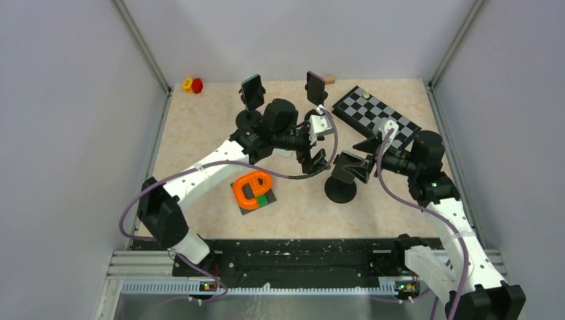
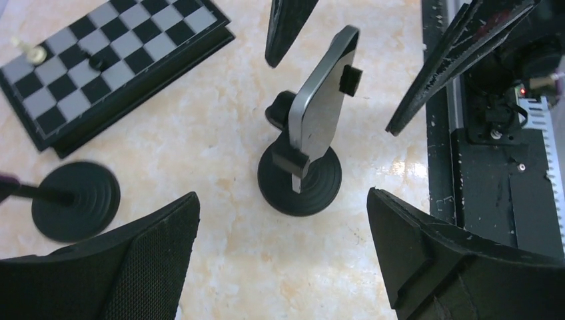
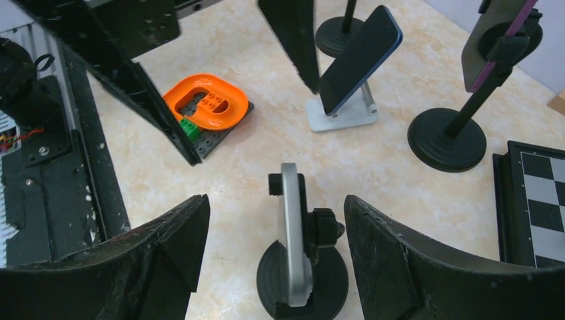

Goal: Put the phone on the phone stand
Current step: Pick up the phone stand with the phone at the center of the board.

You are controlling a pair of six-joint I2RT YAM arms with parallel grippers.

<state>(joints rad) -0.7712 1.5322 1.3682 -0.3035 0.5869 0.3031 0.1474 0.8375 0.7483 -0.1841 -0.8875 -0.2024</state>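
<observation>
In the top view, both arms are reaching toward the middle of the frame. The left gripper (image 1: 312, 160) is hanging just right of centre, and the right gripper (image 1: 352, 168) is facing it over the black phone stand (image 1: 340, 191). What the stand is carrying is hard to make out from here. The chessboard (image 1: 376, 120) is lying at the upper right.

In the left wrist view, the silver phone (image 2: 320, 100) is sitting tilted in the stand's clamp at the centre of the frame, above its round base. The left fingers (image 2: 153, 260) are filling the bottom corners, spread wide and gripping nothing.

In the right wrist view, the phone is showing edge-on at the bottom centre. It is standing between the right fingers (image 3: 180, 247), which are spread with a gap showing on either side of it.

The placing seems to be all but done, and the step in hand looks like the release. The next move is calling for the right arm to back straight away, keeping its fingers apart so that neither pad is brushing the phone or tipping the stand.
</observation>
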